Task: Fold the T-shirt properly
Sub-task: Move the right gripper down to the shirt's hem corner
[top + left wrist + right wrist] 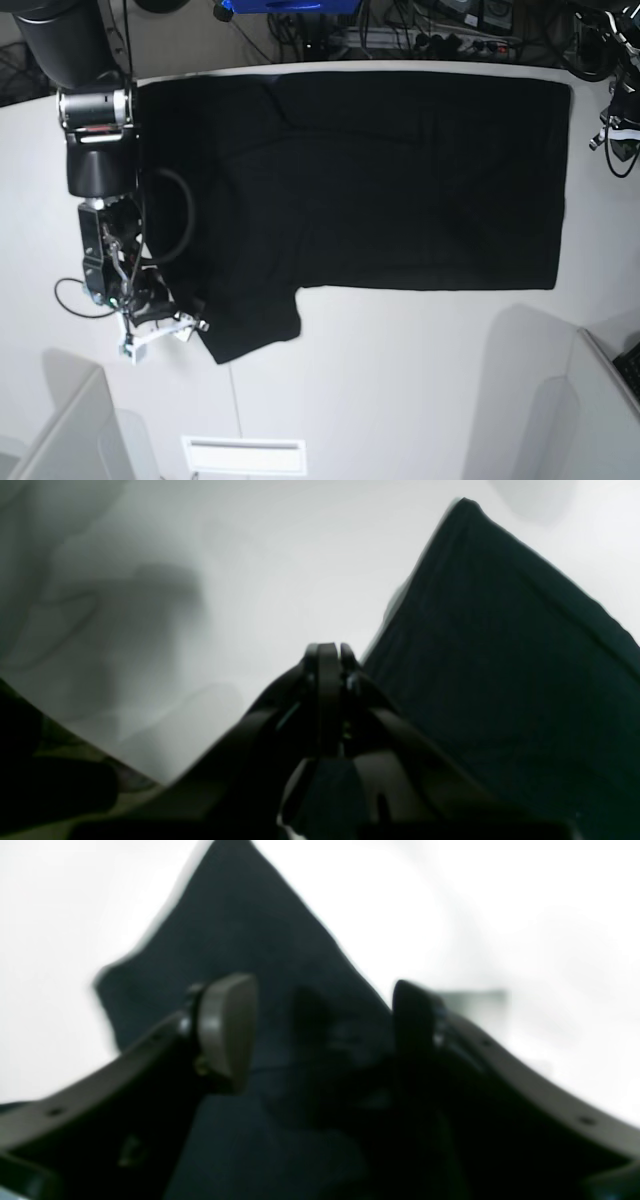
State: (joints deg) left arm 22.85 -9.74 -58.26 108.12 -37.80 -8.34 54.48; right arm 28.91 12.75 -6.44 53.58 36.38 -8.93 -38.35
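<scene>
the desk (400, 380) is white and carries the shirt (400, 170), which lies spread flat, plain black side up, across its far half, with one sleeve reaching toward the near edge. no fold line shows in the body, so i judge the task barely begun: the sleeves and sides are yet to be brought in and the length is yet to be doubled over. the right gripper (320, 1035) sits at that near sleeve, its jaws wide apart with black cloth lying between and below them, not pinched as far as i can see. the left gripper (327, 655) has its jaws pressed together; whether a bit of cloth is caught in them i cannot tell, though the shirt lies flat on the desk well below them.
</scene>
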